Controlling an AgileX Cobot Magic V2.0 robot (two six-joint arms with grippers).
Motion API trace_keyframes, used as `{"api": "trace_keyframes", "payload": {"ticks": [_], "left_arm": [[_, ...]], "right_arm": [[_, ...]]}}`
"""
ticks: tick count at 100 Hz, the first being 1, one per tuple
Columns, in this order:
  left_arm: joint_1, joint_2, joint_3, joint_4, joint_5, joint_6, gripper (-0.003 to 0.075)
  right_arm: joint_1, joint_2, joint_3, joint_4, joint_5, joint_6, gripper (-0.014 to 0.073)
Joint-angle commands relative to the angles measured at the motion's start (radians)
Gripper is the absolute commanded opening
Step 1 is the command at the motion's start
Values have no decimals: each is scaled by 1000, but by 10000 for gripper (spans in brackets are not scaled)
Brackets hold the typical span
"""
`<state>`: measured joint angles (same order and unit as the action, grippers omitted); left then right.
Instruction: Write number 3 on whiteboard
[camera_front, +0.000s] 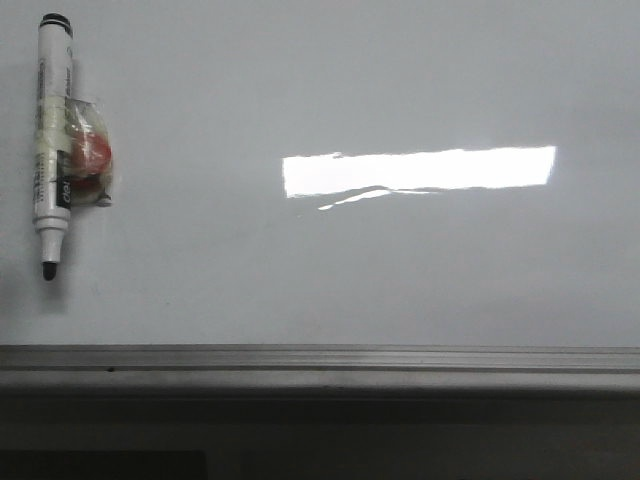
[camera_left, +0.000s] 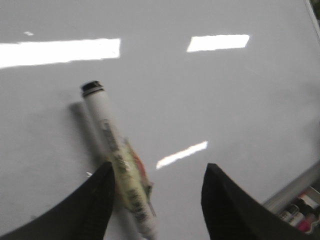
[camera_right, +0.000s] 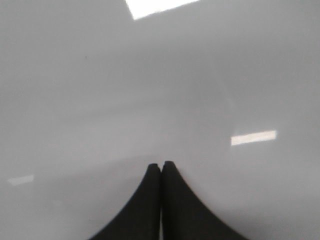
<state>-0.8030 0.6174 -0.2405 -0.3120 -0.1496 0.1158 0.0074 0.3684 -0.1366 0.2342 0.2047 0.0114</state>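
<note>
Front view shows the whiteboard (camera_front: 330, 290) filling nearly the whole frame, its glossy pale surface bare of any drawn stroke; the number 3 appears nowhere on it. A bright rectangular glare (camera_front: 420, 170) sits right of center. Along the board's lower edge runs a grey metal ledge (camera_front: 320, 362), with dark shadow beneath it.

At the far left of the board lies a marker (camera_front: 52, 145), white-barrelled with a black end cap toward the far side and its dark tip (camera_front: 48, 270) uncapped, pointing toward the ledge. A small clear wrapped red-and-yellow piece (camera_front: 88, 158) is fixed to the barrel's right side. Wide open board stretches from the marker to the right edge.

Left wrist view has the left gripper (camera_left: 157, 200) hanging just over the marker (camera_left: 117, 165), jaws spread wide and gripping nothing; one finger (camera_left: 95, 200) overlaps the barrel, contact unclear. The board's corner edge and some blurred small items beyond it (camera_left: 300, 212) show.

Right wrist view finds the right gripper (camera_right: 161, 166) over plain board (camera_right: 100, 100), jaws pressed together, empty.
</note>
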Motion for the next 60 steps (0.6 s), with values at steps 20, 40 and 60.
{"api": "trace_keyframes", "payload": {"ticks": [20,40,60], "left_arm": [[-91,192,-26,-134,-204,-9,368],[-91,285,-26,-245,-247,-9,368],[-91,360,-26,-261,-289,-9,365]], "right_arm": [[1,15,-36,0,-83,-2,-64],[1,15,-36,0,-106,-2,-64],[1,15,-36,0,-112,-2,-64]]}}
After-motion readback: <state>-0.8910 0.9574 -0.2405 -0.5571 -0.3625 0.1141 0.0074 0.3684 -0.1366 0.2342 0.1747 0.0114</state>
